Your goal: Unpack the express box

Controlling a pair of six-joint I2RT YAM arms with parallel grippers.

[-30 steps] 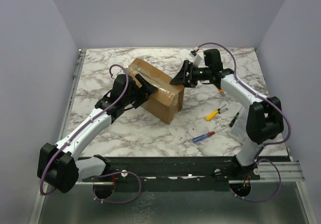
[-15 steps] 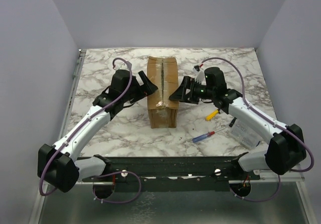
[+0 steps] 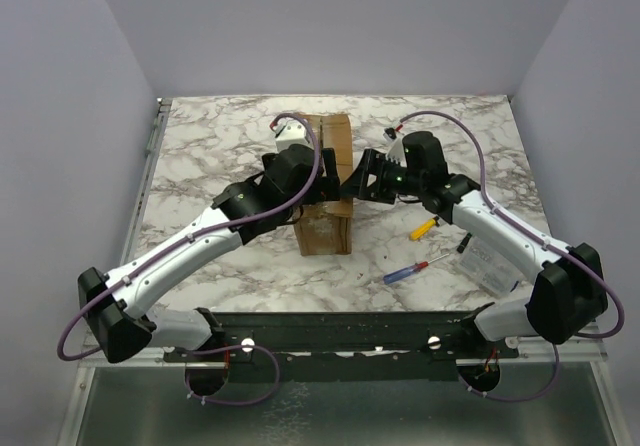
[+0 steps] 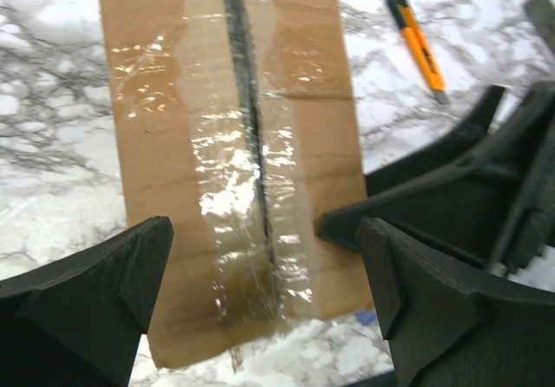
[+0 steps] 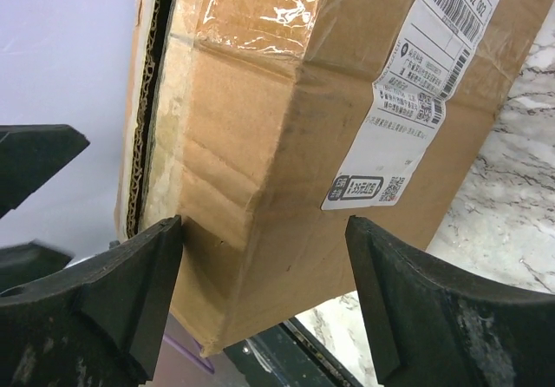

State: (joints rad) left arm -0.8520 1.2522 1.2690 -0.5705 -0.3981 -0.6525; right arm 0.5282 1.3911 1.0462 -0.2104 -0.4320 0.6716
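The express box [image 3: 326,234] is a brown carton standing lengthwise in the middle of the table. Glossy tape runs along its top seam [image 4: 247,170], and a white label [image 5: 434,75] is on its right side. My left gripper [image 3: 312,188] is open above the box top, with its fingers [image 4: 95,300] spread wider than the taped seam. My right gripper [image 3: 352,182] is open at the box's right side. Its fingers [image 5: 130,291] straddle the upper right edge [image 5: 260,196] near a corner, and the left one is close against the cardboard.
An orange utility knife [image 3: 425,228] lies right of the box and also shows in the left wrist view [image 4: 416,40]. A red-and-blue screwdriver [image 3: 410,270] and a dark green screwdriver [image 3: 467,238] lie nearby. Walls close in the table's far and side edges.
The box turned from diagonal to lengthwise. My left arm has swung right and now reaches over the box top. My right gripper shifted level to the box's right side and stays there.
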